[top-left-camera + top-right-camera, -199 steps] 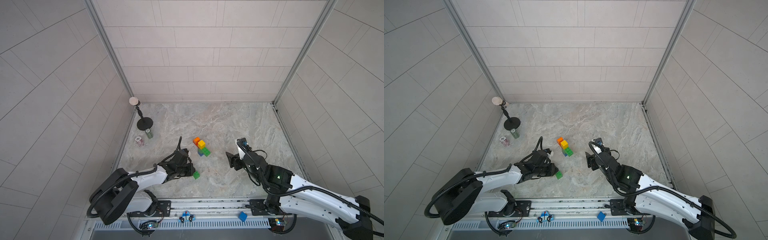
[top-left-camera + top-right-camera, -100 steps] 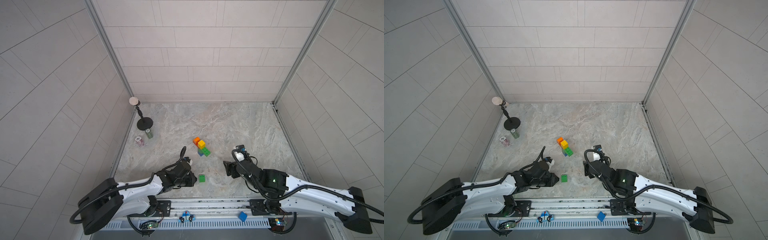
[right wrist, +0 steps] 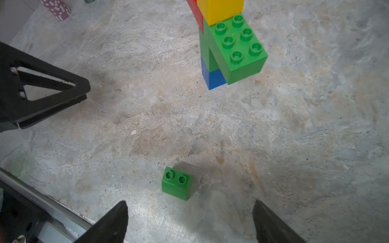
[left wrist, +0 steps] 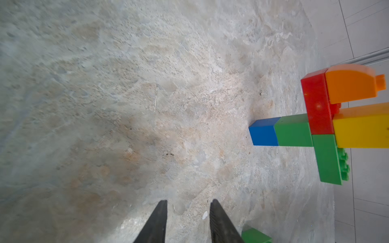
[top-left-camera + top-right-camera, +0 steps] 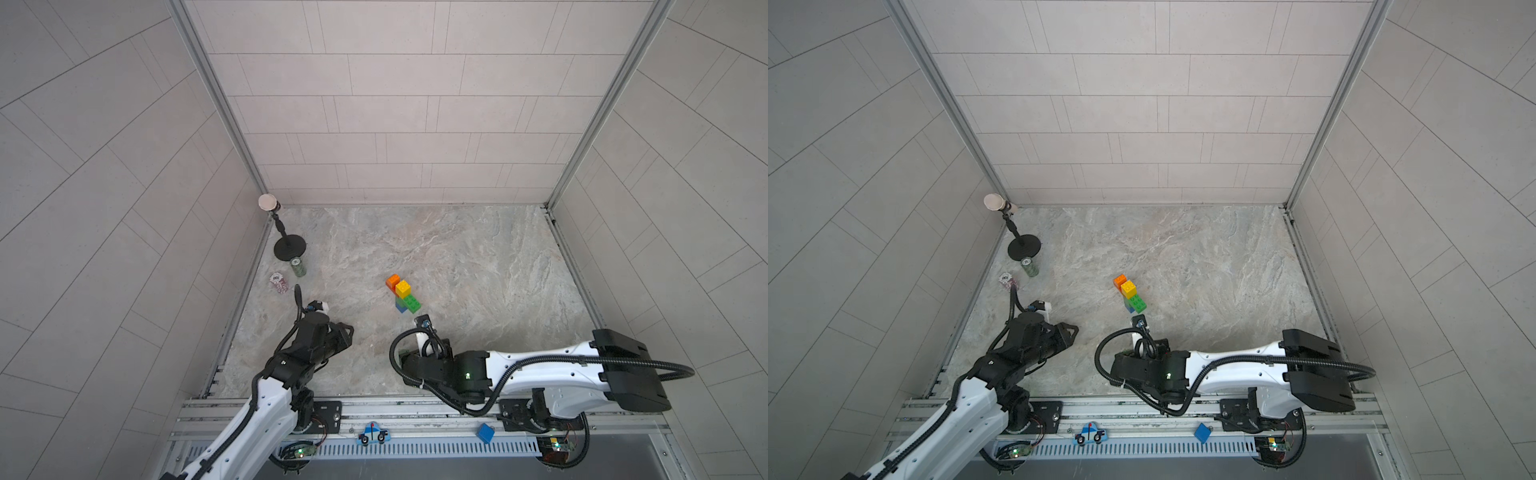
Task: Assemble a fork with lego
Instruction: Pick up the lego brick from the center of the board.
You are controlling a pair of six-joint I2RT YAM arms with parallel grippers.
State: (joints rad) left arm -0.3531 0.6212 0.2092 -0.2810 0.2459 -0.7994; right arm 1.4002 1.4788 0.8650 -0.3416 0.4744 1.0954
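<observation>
The green brick point(image 3: 176, 184) lies centred just before the wide-apart right claw point(image 3: 189, 204); the left claw point(image 4: 188, 201), narrowly parted and empty, sits farther left.

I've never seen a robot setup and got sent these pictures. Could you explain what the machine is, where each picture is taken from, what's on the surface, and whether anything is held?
The machine is a left arm and a right arm, mounted at the edge of a stone-patterned table, each ending in a two-fingered gripper. Both top views come from one overhead camera pair; the other two from a camera on each wrist. Mid-table stands the fork, built of coloured bricks; the green end of its crossbar has no prong yet. A small green brick lies loose ahead of the right gripper, which is wide open. The left gripper is slightly open. Neither holds anything. By the left wall: a black stand, a green chip stack, a maroon chip stack.
</observation>
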